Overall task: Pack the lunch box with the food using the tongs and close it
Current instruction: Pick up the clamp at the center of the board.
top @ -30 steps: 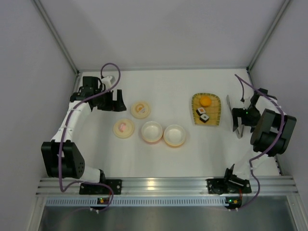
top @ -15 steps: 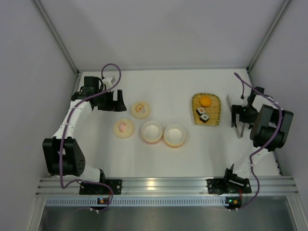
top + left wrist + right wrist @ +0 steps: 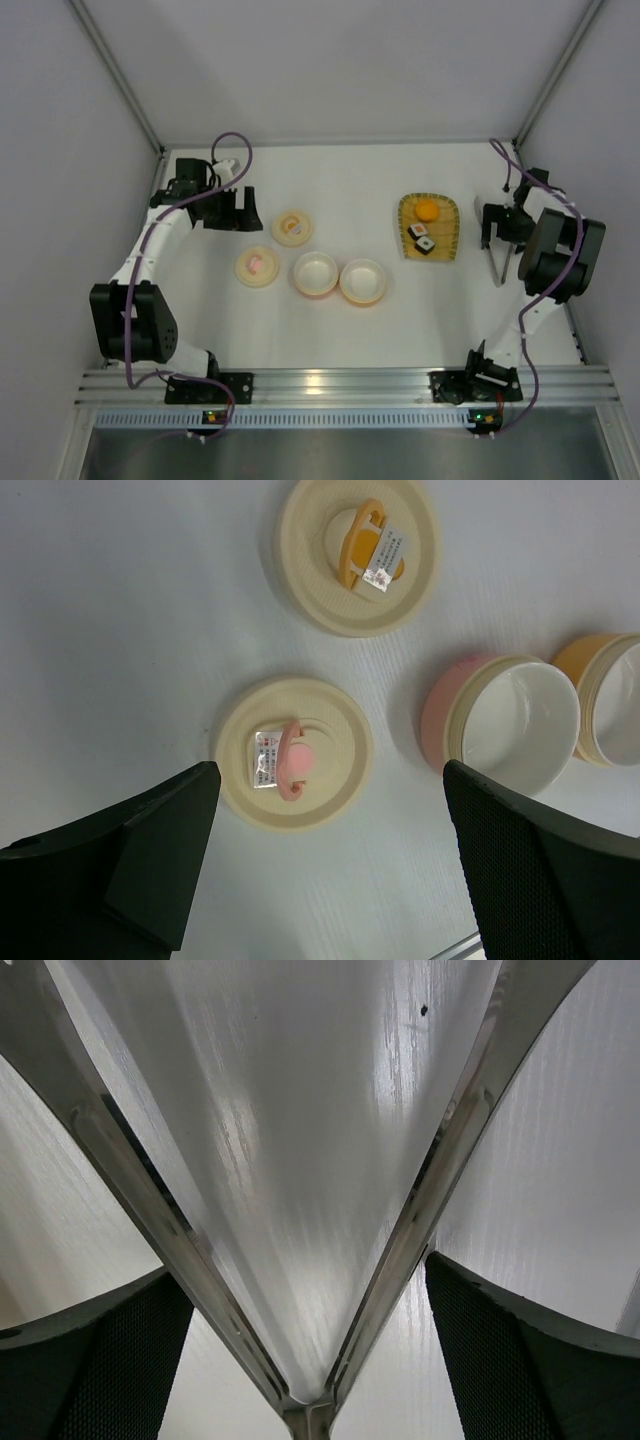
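- While the left tool [image 3: 328, 780] hangs wide open and holds nothing, the stickers [image 3: 266, 758] on the cream lids [image 3: 330, 800] are too tiny to read.
- The food [image 3: 419, 231] sits on the yellow tray [image 3: 448, 225].
- The tongs [image 3: 500, 272] lie on the bench [image 3: 350, 180] right of the tray, pointing front to back, joined end at the front.
- The right tool [image 3: 305, 1275] is wide, one finger on each side of the tongs.

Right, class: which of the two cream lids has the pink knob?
The nearer lid, left of the pink bowl; the farther lid has an orange knob.
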Robot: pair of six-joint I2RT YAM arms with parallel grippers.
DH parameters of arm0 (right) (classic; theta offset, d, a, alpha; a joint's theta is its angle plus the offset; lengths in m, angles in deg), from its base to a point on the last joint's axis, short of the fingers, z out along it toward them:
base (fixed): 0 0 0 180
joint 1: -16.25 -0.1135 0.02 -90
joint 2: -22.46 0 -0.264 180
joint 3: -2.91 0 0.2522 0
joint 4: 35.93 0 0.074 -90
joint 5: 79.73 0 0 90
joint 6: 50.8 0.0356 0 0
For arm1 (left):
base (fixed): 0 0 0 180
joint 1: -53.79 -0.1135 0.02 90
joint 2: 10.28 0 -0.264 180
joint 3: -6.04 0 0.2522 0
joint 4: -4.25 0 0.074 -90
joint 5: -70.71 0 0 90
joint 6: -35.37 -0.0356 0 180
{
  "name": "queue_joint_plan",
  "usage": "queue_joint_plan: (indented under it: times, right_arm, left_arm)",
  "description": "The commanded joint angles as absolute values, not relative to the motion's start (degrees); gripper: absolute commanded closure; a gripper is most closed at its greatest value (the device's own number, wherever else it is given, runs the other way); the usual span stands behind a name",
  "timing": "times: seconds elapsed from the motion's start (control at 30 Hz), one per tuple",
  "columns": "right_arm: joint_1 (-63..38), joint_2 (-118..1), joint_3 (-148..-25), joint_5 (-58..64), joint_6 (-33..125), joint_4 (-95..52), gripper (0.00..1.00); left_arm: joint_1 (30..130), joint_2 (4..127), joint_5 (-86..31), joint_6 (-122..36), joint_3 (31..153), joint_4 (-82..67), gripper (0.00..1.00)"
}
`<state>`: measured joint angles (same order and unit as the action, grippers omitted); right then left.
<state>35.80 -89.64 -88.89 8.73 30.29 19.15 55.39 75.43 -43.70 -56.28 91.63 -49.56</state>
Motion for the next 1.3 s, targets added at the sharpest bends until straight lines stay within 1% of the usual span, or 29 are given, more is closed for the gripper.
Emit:
queue_joint_plan:
  times: [0.0, 0.1, 0.2, 0.27, 0.43, 0.6, 0.63, 0.67, 0.73, 0.77, 0.97, 1.27]
  right_arm:
    - [34.53, -93.82, -88.81, 6.05, 30.58, 10.0, 0.07]
    - [34.53, -94.78, -89.42, 6.31, 30.85, 9.21, 0.05]
    - [34.61, -95.4, -89.68, 6.22, 30.67, 9.3, 0.05]
    - [34.53, -94.97, -88.9, 6.05, 30.5, 8.78, 0.09]
    - [34.61, -92.69, -87.14, 5.79, 29.97, 7.89, 0.11]
    - [34.61, -91.54, -86.26, 5.35, 28.65, 8.07, 0.16]
    - [34.61, -91.28, -86.17, 5.17, 28.39, 8.07, 0.2]
    - [34.61, -91.19, -86.08, 5.08, 28.04, 8.15, 0.26]
    - [34.7, -91.18, -86.17, 4.82, 27.95, 8.68, 0.43]
    - [34.7, -91.27, -86.52, 4.56, 27.95, 9.12, 0.44]
    - [34.7, -92.15, -87.22, 2.8, 27.86, 11.76, 0.43]
    - [36.1, -86.62, -88.89, -1.25, 26.01, 16.15, 0.45]
  left_arm:
    - [55.11, 76.02, -43.73, -56.22, 93.8, -47.39, 0.02]
    - [55.11, 76.02, -43.73, -55.95, 94.15, -47.47, 0.02]
    - [55.11, 75.76, -43.55, -56.13, 94.33, -48.17, 0.02]
    - [55.11, 75.24, -42.94, -56.56, 94.33, -48.61, 0.02]
    - [55.11, 74.18, -41.8, -57.01, 93.89, -48.79, 0.02]
    - [55.11, 73.92, -41.97, -56.92, 94.07, -49.14, 0.02]
    - [55.11, 73.83, -41.97, -56.83, 94.07, -49.06, 0.02]
    - [55.11, 73.91, -42.06, -56.83, 94.07, -49.06, 0.02]
    - [55.11, 73.74, -42.14, -56.83, 93.98, -49.06, 0.02]
    - [55.11, 73.74, -41.97, -56.92, 93.89, -49.14, 0.02]
    - [55.11, 73.21, -41.88, -57.09, 93.54, -49.06, 0.02]
    - [55.11, 72.6, -41.88, -56.92, 93.28, -49.14, 0.02]
